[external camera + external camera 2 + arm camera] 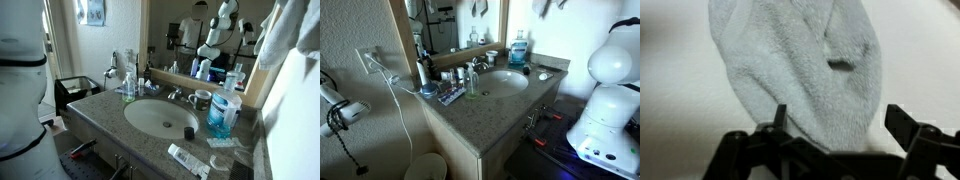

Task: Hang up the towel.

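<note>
In the wrist view the towel (800, 70) drapes down a pale wall as a rounded, pale grey fold, its lower edge dropping between the two dark fingers of the claw (838, 125). The fingers stand well apart, one on each side of the cloth, so the claw is spread and clamps nothing. A small dark mark sits high in the cloth; it may be a hook or only a crease, the picture being too soft to tell. I judge the hanging itself to be nearly done, and the step in hand to be letting go and checking that the towel bears its own weight. The next move calls for drawing the claw straight back from the wall, fingers kept wide, so that no fingertip catches the loops and drags the cloth down. In both exterior views the speckled bench (95, 110) with its sink (160, 115) lies below, crowded with bottles.
</note>
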`<state>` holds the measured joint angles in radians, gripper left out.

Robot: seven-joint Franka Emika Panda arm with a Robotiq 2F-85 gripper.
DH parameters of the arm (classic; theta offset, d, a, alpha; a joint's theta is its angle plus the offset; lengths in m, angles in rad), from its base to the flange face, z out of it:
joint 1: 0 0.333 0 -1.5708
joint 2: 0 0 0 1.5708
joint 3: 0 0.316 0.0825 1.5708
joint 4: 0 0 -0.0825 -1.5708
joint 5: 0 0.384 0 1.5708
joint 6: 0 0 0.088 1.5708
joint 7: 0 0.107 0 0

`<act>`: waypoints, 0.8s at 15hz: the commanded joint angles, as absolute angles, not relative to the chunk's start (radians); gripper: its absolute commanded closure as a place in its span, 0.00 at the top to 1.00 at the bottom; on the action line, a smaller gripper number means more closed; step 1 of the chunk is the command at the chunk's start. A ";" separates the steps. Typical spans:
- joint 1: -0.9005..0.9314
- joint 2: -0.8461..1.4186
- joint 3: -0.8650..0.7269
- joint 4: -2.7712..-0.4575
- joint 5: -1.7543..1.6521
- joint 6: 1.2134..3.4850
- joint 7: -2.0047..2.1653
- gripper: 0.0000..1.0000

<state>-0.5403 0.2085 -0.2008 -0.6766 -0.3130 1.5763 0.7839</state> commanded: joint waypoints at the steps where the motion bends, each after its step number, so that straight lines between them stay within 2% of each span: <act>1: -0.557 0.210 -0.196 -0.644 -0.263 1.546 0.752 1.00; 12: -0.511 0.201 -0.202 -0.575 -0.359 1.571 0.747 1.00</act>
<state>-0.5336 0.2077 -0.2003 -0.6097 -0.3118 1.5766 0.7688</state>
